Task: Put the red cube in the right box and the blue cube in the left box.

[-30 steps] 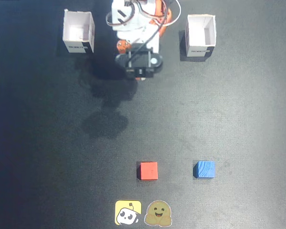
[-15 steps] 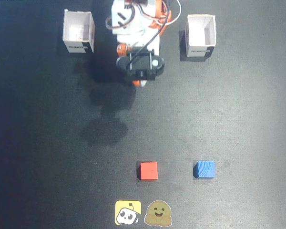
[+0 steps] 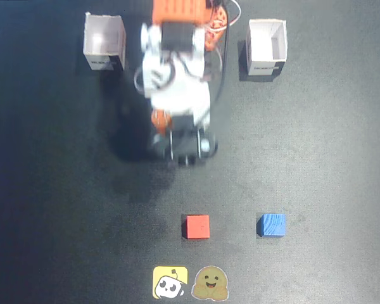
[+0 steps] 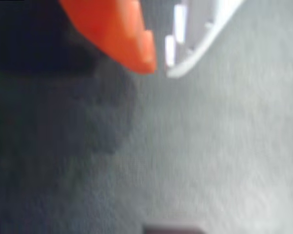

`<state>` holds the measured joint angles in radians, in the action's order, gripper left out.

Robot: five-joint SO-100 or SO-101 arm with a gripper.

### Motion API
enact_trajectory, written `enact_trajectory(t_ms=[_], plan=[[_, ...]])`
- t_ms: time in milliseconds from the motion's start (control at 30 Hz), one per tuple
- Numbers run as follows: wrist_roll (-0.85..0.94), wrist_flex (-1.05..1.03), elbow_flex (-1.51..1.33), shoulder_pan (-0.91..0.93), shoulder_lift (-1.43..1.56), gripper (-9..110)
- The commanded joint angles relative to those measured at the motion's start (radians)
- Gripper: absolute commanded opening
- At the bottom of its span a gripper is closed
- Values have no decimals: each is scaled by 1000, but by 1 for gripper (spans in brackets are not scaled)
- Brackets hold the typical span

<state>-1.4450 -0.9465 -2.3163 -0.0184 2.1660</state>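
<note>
Two cubes untouched, so I'm on the reach. My fingers (image 4: pixel 158 66) sit nearly together, holding nothing. Red cube (image 3: pixel 197 226) lies ahead of my fingertips, blue cube (image 3: pixel 272 225) beside it on the counter (image 3: pixel 316 158). Next: spread, drop over red.

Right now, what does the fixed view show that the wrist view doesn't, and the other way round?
Only the fixed view shows the whole red cube, the blue cube, both white boxes and two stickers. Only the wrist view shows the tool close up, its orange and white fingertips nearly together. Both share the dark table.
</note>
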Motion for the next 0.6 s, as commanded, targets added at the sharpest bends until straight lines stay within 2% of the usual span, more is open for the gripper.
enact_trajectory(t_ms=[0, 567], plan=[[-12, 29, 118, -23, -87, 5], [-60, 48, 505, -92, -546, 14]])
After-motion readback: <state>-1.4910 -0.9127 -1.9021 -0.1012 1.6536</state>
